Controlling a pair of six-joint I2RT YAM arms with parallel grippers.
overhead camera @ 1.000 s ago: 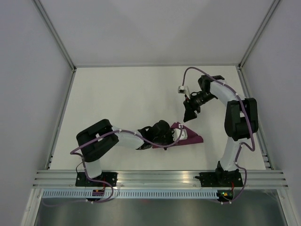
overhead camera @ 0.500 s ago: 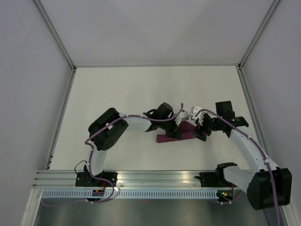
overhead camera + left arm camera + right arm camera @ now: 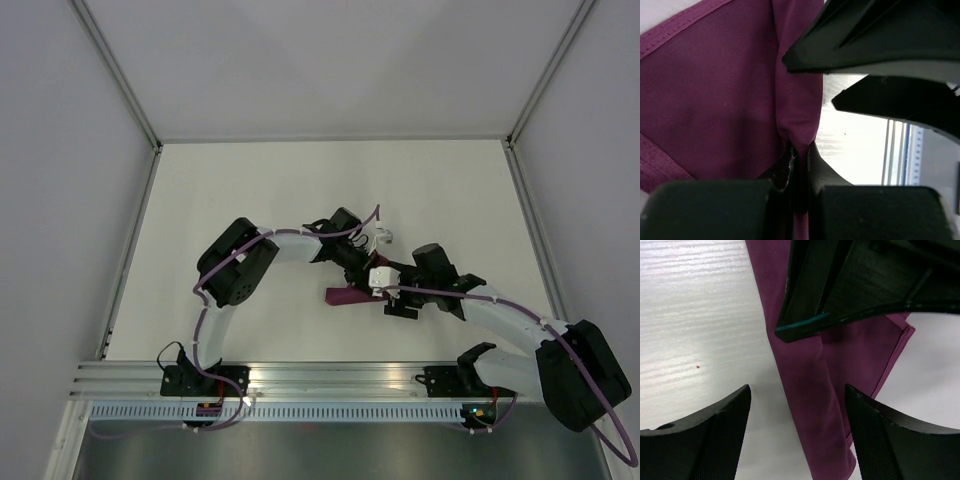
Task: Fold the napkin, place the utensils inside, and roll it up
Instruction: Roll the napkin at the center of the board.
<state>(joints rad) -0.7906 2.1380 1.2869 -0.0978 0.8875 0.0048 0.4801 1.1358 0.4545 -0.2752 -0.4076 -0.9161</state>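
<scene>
From the top camera I see the napkin (image 3: 347, 295) as a narrow plum strip on the white worktop (image 3: 250, 180). It lies a little toward 5 o'clock of the worktop's middle, and both arms are crowded over it. Only its end at about 8 o'clock of the two wrists shows; the rest is hidden under them.

The left pincer (image 3: 366, 270) reaches in from 10 o'clock. On its wrist camera, the left pincer (image 3: 799, 151) has its fingers pressed together on a gathered fold of the napkin (image 3: 715, 100). The cloth is bunched into a tight pleat where it enters the grip and spreads flat toward 10 o'clock, showing a stitched hem. The black shapes at 2 o'clock in that view look like the other arm's fingers, one reaching over the folded cloth, the other beside it.

The right pincer (image 3: 396, 302) comes in from 4 o'clock. On its own camera, the right pincer (image 3: 797, 390) is spread wide and holds nothing. One finger is at 8 o'clock over bare worktop and the other at 4 o'clock. The napkin (image 3: 810, 405) runs between them as a folded band. I cannot tell whether either fingertip touches it. The left arm's black body fills the frame at 1 o'clock, over the cloth.
</scene>
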